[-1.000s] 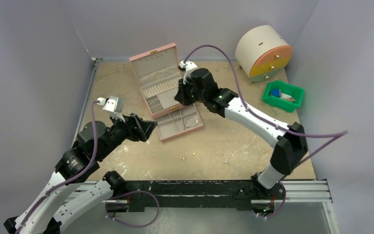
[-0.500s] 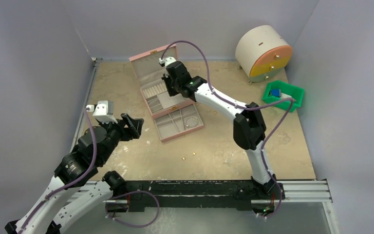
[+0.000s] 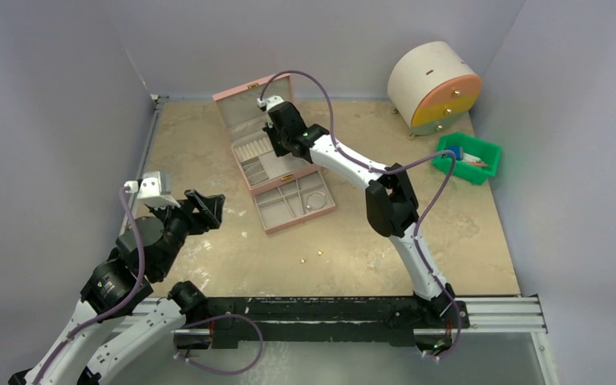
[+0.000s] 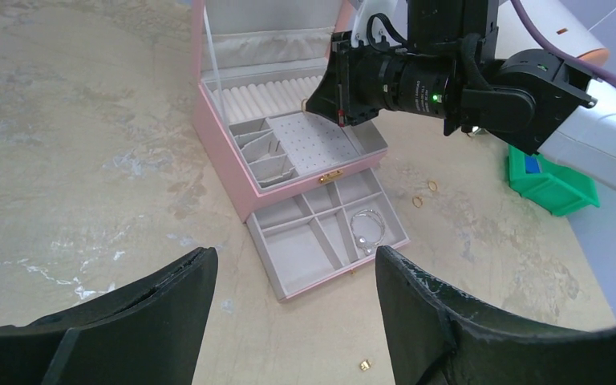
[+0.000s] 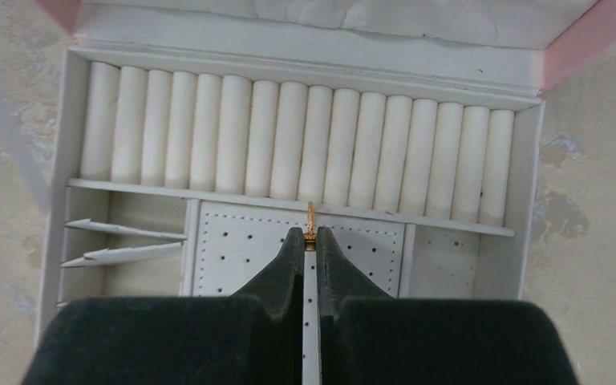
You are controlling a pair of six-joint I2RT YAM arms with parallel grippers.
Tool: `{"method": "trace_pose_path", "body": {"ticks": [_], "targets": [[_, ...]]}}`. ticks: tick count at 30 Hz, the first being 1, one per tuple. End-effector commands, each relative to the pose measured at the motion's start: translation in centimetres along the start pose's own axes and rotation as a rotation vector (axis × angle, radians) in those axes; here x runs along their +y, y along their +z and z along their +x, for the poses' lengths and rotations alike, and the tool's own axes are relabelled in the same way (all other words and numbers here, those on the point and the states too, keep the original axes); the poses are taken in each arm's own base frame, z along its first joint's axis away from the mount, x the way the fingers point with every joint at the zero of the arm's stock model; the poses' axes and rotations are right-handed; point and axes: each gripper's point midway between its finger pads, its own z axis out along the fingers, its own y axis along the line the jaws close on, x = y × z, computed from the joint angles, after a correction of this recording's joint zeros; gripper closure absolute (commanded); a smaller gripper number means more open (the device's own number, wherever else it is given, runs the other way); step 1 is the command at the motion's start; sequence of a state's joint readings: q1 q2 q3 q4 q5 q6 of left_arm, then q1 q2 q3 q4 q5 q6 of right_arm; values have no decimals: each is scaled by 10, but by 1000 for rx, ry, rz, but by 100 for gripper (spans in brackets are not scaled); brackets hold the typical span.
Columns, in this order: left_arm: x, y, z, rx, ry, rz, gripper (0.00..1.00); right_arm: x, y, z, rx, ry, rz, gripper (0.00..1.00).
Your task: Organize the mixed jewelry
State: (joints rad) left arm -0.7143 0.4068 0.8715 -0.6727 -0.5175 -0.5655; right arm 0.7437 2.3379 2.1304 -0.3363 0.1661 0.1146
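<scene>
The pink jewelry box point(image 3: 249, 108) stands open at the back, its drawer point(image 3: 277, 216) pulled out. A silvery bracelet point(image 3: 315, 200) point(image 4: 366, 228) lies in the drawer's right compartment. My right gripper point(image 5: 310, 233) point(image 3: 277, 148) hovers over the box's perforated pad point(image 5: 241, 249), shut on a small gold ring point(image 5: 310, 218) that sticks out past its tips. Two gold rings point(image 4: 431, 185) lie on the table right of the box. Two gold beads point(image 3: 302, 260) lie nearer, one gold stud point(image 4: 364, 365) showing below my left gripper point(image 4: 295, 261) point(image 3: 208, 210), which is open and holds nothing.
A green bin point(image 3: 467, 158) point(image 4: 549, 184) with blue items sits at the right. Behind it lies a round beige drum point(image 3: 435, 87) with a yellow and orange face. White ring rolls point(image 5: 289, 140) fill the box's back row. Grey walls close off three sides.
My right arm has come down lower over the box's top tray. My left arm has drawn back to the left, away from the drawer.
</scene>
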Motion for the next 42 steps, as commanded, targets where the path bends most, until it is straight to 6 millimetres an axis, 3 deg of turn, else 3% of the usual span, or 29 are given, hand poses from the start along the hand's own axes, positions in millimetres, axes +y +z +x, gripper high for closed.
{"method": "trace_pose_path", "body": {"ticks": [1, 22, 34, 42], "targets": [[1, -1, -11, -43, -36, -14, 28, -10, -5, -38, -104, 12, 6, 100], [4, -1, -12, -50, -37, -29, 28, -8, 21, -37, -107, 36, -35, 100], [5, -2, -13, -52, -38, -31, 28, -14, 40, -20, -74, 41, -7, 100], [5, -2, -13, -54, -39, -34, 28, -15, 60, 3, -28, 61, -9, 100]]}}
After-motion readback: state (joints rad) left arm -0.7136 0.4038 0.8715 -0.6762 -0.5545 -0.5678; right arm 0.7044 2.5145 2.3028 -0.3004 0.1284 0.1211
